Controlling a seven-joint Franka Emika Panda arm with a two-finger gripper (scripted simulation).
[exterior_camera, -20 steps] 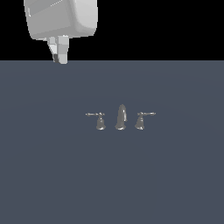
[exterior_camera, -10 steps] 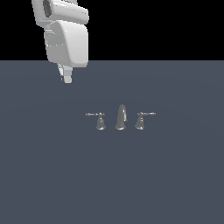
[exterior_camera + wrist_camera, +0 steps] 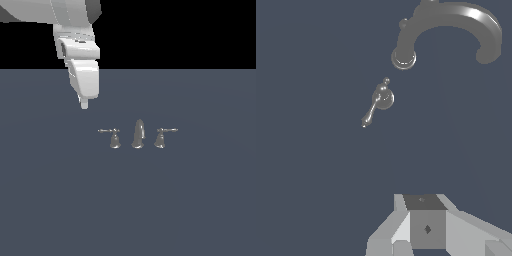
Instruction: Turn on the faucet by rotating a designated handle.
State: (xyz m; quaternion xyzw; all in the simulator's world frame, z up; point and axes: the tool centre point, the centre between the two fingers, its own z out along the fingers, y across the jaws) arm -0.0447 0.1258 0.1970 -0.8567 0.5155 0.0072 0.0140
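One arm only, so no choice of side. Gripper is hanging above the surface, clear of the faucet; whether its fingers are spread or pressed together cannot be told. In the exterior view the handle is sitting at about four o'clock from the gripper, near but apart, lever lying horizontal and pointing to nine o'clock, away from the spout.

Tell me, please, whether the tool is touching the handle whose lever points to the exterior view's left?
Apart. The exterior view shows the tool above the handle, bare surface between them; the wrist view shows the same gap.
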